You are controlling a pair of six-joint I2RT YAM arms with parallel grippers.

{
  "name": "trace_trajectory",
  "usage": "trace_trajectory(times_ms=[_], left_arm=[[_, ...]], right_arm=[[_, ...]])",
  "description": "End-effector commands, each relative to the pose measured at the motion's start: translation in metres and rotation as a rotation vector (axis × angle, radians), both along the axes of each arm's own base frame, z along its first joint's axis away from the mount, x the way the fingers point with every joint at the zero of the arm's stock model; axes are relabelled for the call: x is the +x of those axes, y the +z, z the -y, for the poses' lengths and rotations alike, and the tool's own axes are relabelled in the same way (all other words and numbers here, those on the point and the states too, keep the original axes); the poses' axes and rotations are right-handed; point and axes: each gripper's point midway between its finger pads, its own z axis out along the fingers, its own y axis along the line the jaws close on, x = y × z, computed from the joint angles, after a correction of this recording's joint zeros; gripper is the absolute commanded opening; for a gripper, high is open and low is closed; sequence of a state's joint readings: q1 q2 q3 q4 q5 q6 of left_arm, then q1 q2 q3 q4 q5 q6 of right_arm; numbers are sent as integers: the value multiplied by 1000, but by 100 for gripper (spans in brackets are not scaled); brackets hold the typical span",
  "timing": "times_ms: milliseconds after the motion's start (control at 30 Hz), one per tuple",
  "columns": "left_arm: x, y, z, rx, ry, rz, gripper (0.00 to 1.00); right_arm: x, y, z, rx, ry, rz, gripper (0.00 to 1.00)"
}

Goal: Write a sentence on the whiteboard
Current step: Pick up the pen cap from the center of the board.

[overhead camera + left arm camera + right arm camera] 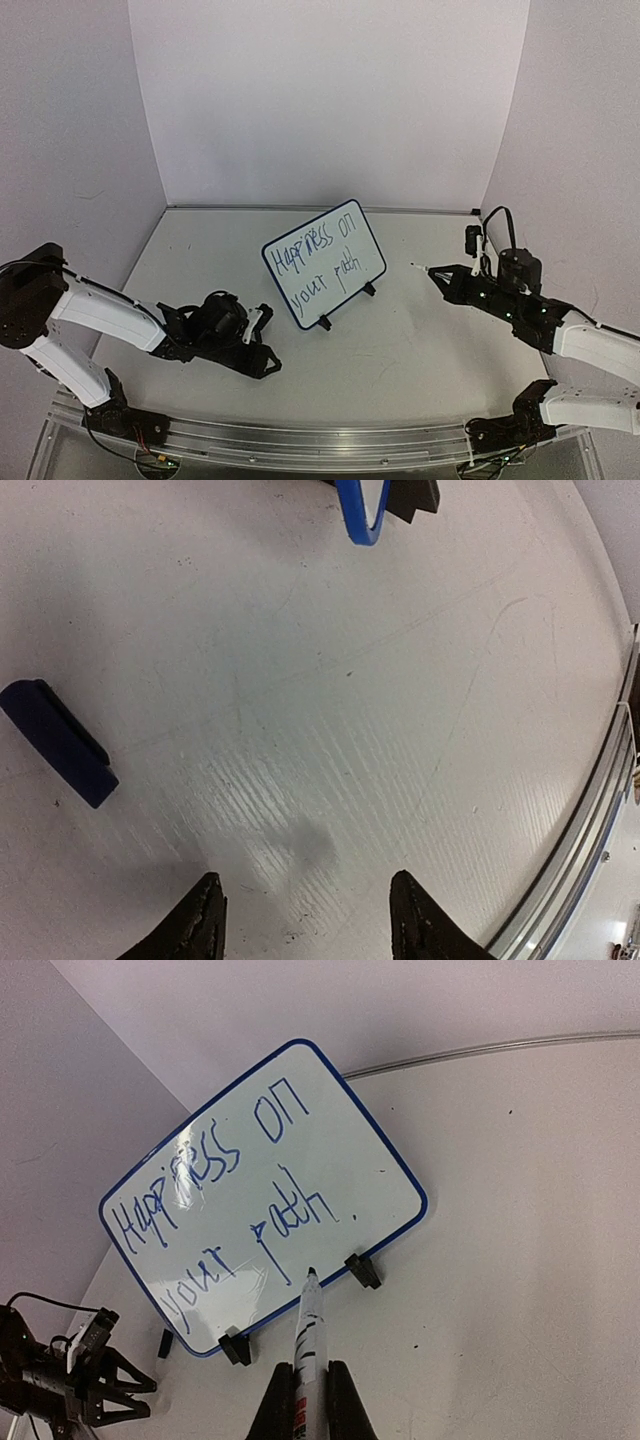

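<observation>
- Two slanted lines of dark-blue lettering are making up the sentence (pixel 318 262) on the whiteboard (pixel 368 255); the upper line is reading "Happiness on" and the lower one "your path"; glare is washing over the middle of the upper word.
- Near the middle of the table (pixel 400 340), a little toward 12 o'clock, the whiteboard is standing on two black clip feet (pixel 364 1270); it is leaning back, with its written side facing the arms.
- At the board's 3 o'clock in the top view, the right claw (pixel 307 1405) is clamping a slim marker pen (pixel 309 1330) between its fingers; the pen's tip is pointing toward 9 o'clock at the board; in that view the tip is sitting apart from the blue rim.
- At the board's 8 o'clock, the left claw (pixel 310 925) is hanging low over the table; its jaws are standing spread, with only bare tabletop showing between them; whether it is touching the surface cannot be told.
- In the left wrist view a dark-blue block (pixel 58 742) is lying on the table at 9 o'clock, apart from both fingers; at 12 o'clock a corner of the board's rim and one foot are showing at the frame edge.
</observation>
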State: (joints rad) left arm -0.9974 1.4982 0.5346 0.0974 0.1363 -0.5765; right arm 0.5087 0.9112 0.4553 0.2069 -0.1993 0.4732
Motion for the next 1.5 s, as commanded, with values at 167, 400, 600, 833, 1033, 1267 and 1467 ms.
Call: trace_trajectory(times_ms=[167,400,600,833,1033,1267,1467], left_arm=[[43,56,-15,-4,44,264,59],[69,56,-21,-78,18,250,55],[83,50,-5,-90,-39,243,54],[96,39,8,-66,-74,242,52],[98,17,11,-30,-87,189,51],[93,2,1,23,-62,142,51],[82,0,-10,33,-42,108,51]], right_arm=[[-2,13,7,18,-24,41,0],[-6,14,10,24,-30,43,0],[-6,17,12,23,-37,54,0],[-7,18,11,20,-30,52,0],[-7,18,12,16,-35,52,0],[-6,17,13,9,-41,50,0],[-5,14,12,5,-40,42,0]])
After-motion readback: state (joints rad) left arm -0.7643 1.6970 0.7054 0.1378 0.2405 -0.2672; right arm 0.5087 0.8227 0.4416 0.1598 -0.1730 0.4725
